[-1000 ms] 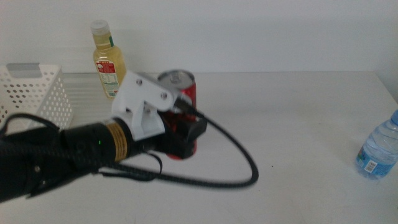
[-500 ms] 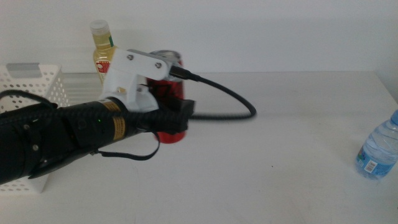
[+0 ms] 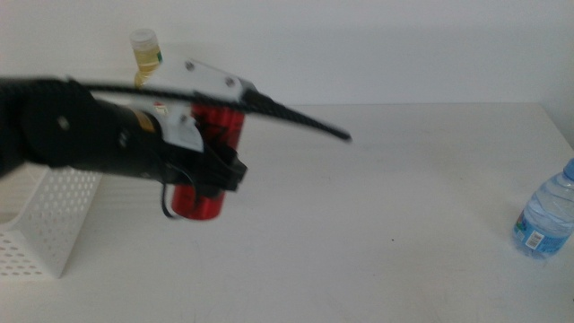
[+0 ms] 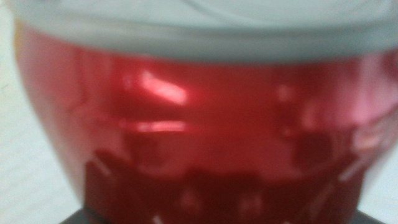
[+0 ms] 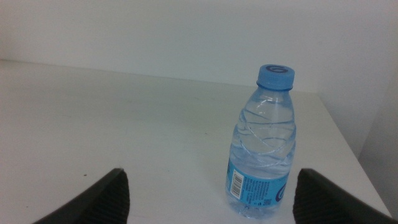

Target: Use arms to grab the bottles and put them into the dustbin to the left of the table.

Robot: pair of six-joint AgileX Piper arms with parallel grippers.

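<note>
Red metal fills the left wrist view: the slim red can (image 4: 205, 137) is clenched in the left claw (image 3: 215, 175), pressed so near the lens that little else is seen there. In the middle view the can (image 3: 208, 161) is seen held upright between the dark jaws, apparently lifted off the white desk (image 3: 377, 224), though contact at its base cannot be told for certain. The dark, motion-blurred left arm (image 3: 81, 135) is extended from the claw toward the desk's left side, and a black cable (image 3: 287, 115) is trailed away from the claw on the other side. Behind the claw, the yellow-liquid bottle (image 3: 145, 56) is partly hidden, only its white cap and shoulder being shown. Below the arm and to the left of the claw, the white perforated dustbin (image 3: 49, 215) is seen. Well apart, the right claw (image 5: 208, 199) is spread wide open, and the small water bottle (image 5: 264, 146) with its blue cap is stood upright on the desk just ahead of it, between the lines of the two jaws, untouched.
</note>
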